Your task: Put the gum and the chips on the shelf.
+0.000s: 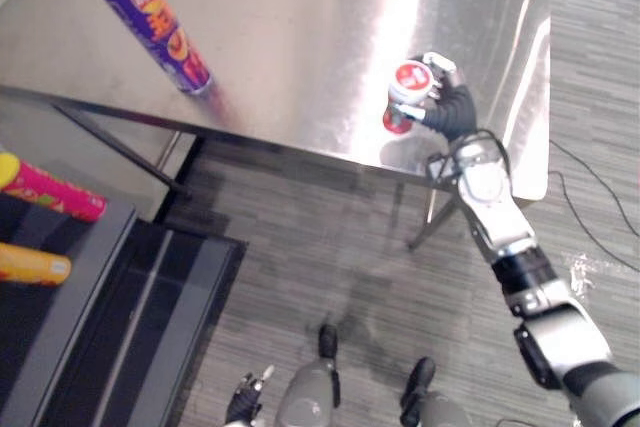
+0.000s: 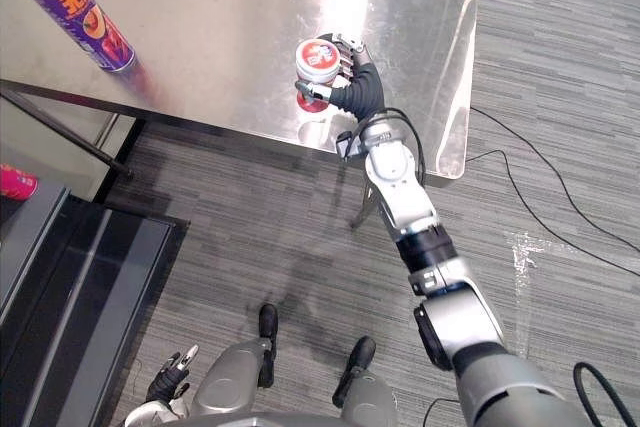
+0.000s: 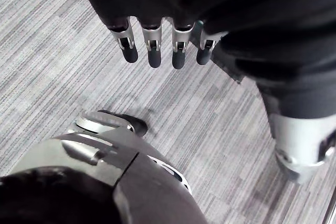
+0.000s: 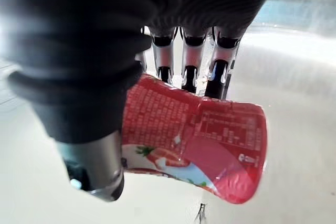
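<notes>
Gum (image 1: 408, 80) is by the worktop's (image 1: 300, 47) near right edge, our right robot hand (image 1: 447, 104) clamped round its side. We judge it light, stiff, slick: grip mid-body. Chips (image 1: 150, 17) stand far left. Our left robot hand (image 3: 178, 51) hangs low, fingers straight.

The gum tub (image 4: 194, 129) is red, the chips tube (image 1: 158, 27) purple and yellow-lidded, the carpet (image 1: 330, 247) grey and striped

**Tally: four containers, two pieces of furniture**

There is one purple chips tube (image 1: 150, 19) and one red gum tub (image 1: 405, 95). Two other tubes are here: one pink tube (image 1: 55, 190) and one orange tube (image 1: 32, 265). There is one steel table (image 1: 300, 37) and one black shelf (image 1: 70, 317).
</notes>
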Robot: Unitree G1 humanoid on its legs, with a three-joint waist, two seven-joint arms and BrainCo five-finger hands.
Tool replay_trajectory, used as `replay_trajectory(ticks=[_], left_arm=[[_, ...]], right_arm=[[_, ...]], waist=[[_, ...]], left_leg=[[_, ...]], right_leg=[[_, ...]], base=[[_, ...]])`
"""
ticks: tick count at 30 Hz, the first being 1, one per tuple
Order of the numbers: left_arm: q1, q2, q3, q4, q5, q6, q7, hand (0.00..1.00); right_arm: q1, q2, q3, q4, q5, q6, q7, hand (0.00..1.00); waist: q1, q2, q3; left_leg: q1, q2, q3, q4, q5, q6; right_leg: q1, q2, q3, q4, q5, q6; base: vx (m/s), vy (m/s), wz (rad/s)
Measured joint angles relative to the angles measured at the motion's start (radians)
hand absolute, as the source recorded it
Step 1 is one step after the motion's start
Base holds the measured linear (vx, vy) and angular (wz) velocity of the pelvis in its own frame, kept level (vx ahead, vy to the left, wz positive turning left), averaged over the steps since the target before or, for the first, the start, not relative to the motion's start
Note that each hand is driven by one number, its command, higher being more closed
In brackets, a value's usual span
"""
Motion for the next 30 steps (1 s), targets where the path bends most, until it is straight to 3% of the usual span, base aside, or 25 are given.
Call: replay_trajectory(ticks=[3,4,8,10,18,24,30], left_arm=[[0.004,0.003,0.016,0.001,0.005,0.0,-0.003,0.0],[0.017,0.008,0.017,0.001,0.007,0.0,-0.006,0.0],[0.045,0.017,0.027,0.001,0.007,0.0,-0.014,0.0],[0.065,0.015,0.04,0.01,0.007,0.001,-0.023,0.0],[0.091,-0.004,0.055,0.014,0.007,0.002,-0.037,0.0],[0.115,-0.014,0.055,0.038,0.0,0.004,-0.042,0.0],[0.104,-0.015,0.056,0.039,-0.018,0.014,-0.066,0.0]], right_arm=[[0.137,-0.031,-0.046,-0.12,0.003,-0.02,0.034,1.0],[0.173,-0.034,-0.06,-0.147,0.008,-0.022,0.05,1.0],[0.291,-0.053,-0.101,-0.236,0.068,-0.033,0.089,1.0],[0.402,-0.057,-0.142,-0.289,0.075,-0.042,0.108,1.0],[0.684,-0.053,-0.271,-0.374,0.111,-0.054,0.146,1.0],[0.761,0.001,-0.361,-0.385,0.112,-0.057,0.142,1.0],[0.696,0.016,-0.28,-0.357,0.123,-0.061,0.131,1.0]], waist=[[-0.007,-0.018,-0.009],[-0.024,-0.028,-0.018],[-0.044,-0.048,-0.038],[-0.054,-0.05,-0.085],[-0.063,-0.027,-0.167],[-0.101,-0.005,-0.195],[-0.105,0.013,-0.175]], left_leg=[[0.021,-0.003,0.002,-0.009,-0.002,-0.002],[0.022,-0.003,0.003,-0.01,-0.003,-0.002],[0.044,-0.003,0.025,-0.024,-0.002,-0.002],[0.048,-0.009,0.027,-0.031,-0.003,-0.003],[0.077,-0.011,0.022,-0.043,-0.004,-0.005],[0.091,-0.01,0.005,-0.038,-0.003,-0.006],[-0.002,0.01,-0.092,0.071,-0.003,-0.017]], right_leg=[[0.021,0.0,0.002,-0.009,0.0,0.0],[0.023,0.0,0.003,-0.014,0.0,0.0],[0.025,0.004,0.027,-0.019,0.0,0.0],[0.028,0.004,0.028,-0.031,0.001,0.002],[0.062,0.008,0.02,-0.05,0.002,0.003],[0.074,0.004,0.007,-0.025,-0.008,-0.004],[0.017,-0.014,-0.061,0.145,-0.09,-0.034]], base=[[0.01,0.003,-0.03],[0.0,0.0,0.0],[0.01,-0.006,-0.16],[0.03,0.003,-0.06],[0.02,-0.005,0.01],[-0.03,-0.001,0.06],[-0.1,-0.039,0.42]])
